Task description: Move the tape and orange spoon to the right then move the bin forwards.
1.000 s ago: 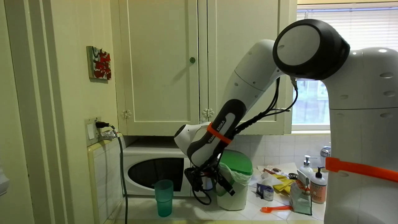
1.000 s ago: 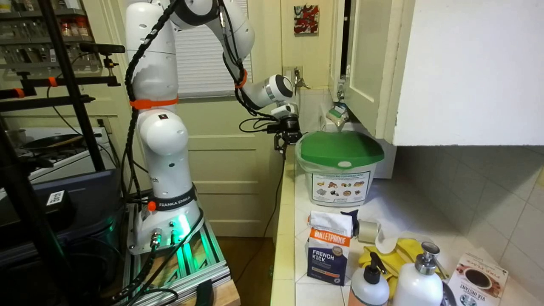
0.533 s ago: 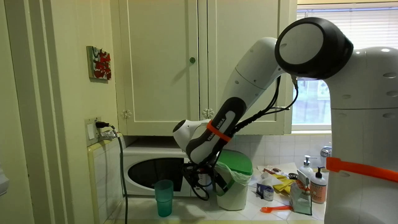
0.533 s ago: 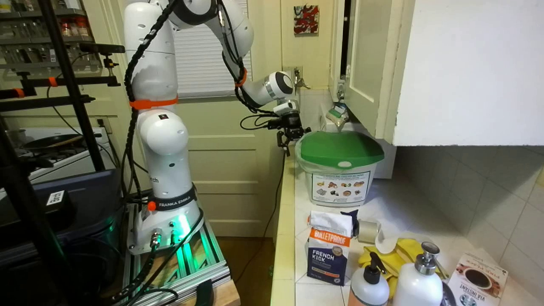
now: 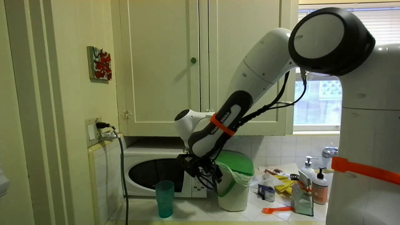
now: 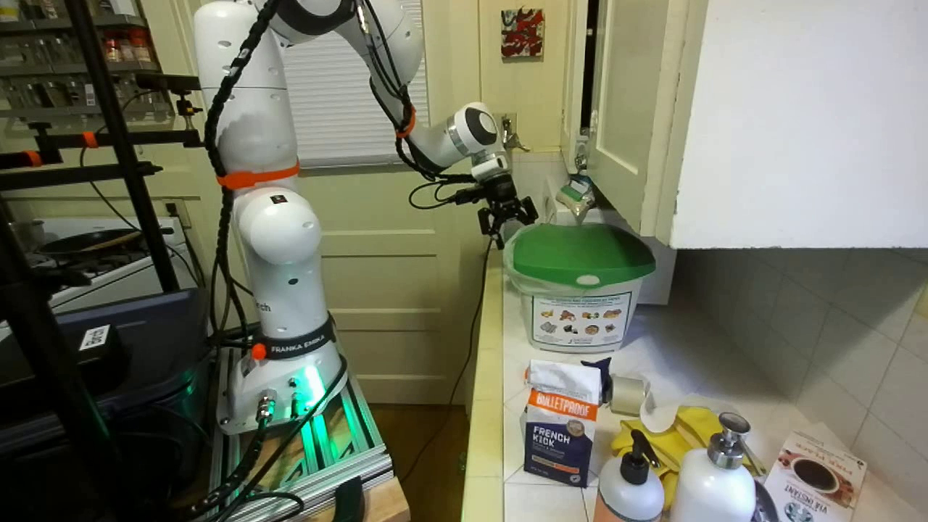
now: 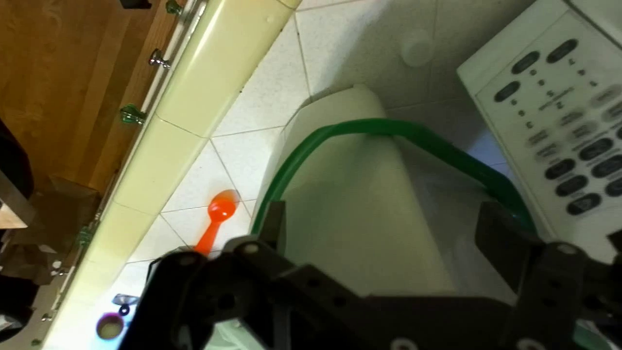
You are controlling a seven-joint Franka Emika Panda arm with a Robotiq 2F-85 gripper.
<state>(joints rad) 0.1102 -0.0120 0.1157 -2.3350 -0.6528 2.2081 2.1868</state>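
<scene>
In the wrist view the gripper [image 7: 384, 218] hides part of the bin [image 7: 359, 228] near it and both ends of the green handle [image 7: 374, 127]. Beside one finger [image 7: 275, 223], the shaft tip of the spoon [image 7: 222, 209] is out of sight. Past the other finger [image 7: 503, 243], the microwave [image 7: 559, 131] runs off the edge, its key labels too blurred to read. In an exterior view, well apart from the gripper, the bottom edge cuts off the white bottle [image 6: 714, 486].
</scene>
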